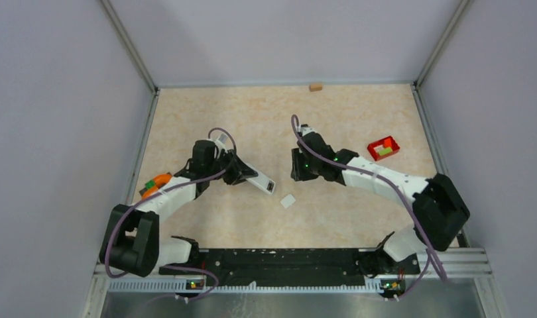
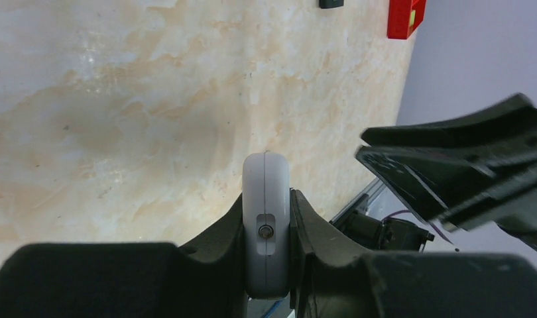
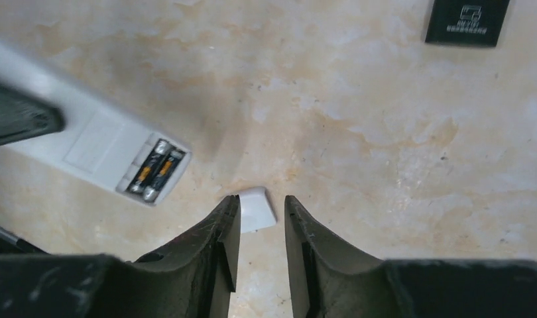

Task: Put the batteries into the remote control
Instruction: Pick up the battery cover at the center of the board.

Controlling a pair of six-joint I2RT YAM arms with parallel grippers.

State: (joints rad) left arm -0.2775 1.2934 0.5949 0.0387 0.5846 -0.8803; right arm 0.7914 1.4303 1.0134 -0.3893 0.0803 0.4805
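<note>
Seen from above, the left arm [image 1: 166,199] is reaching from the lower left corner up toward the middle of the table [image 1: 345,119], with its elbow bent and its wrist pointing right. The left gripper [image 2: 266,199] is clamping a white remote [image 1: 256,176] by its front and back faces. In the left wrist view the remote is showing edge-on, pinched tight between both fingers. The remote is angling down to the right, just left of the frame's centre, and its lower end is pointing toward the right arm [image 1: 385,179].

The right arm is stretching from the lower right corner up and left to the centre. The right gripper [image 3: 260,202] is hanging with its jaws apart and nothing between them. A small white cover piece [image 3: 256,211] is lying flat on the table just past its fingertips, near the remote's lower end.

At the upper left of the right wrist view, the remote's battery compartment [image 3: 128,182] is standing open. Two batteries [image 3: 161,169], dark with orange bands, are sitting side by side inside it.

At the right of the overhead view, a small red tray [image 1: 374,147] is holding yellow-green blocks [image 1: 385,151]. A tan block [image 1: 315,87] is resting by the far wall at top centre. A dark square item [image 3: 468,20] with pale print is lying at the upper right of the right wrist view.
</note>
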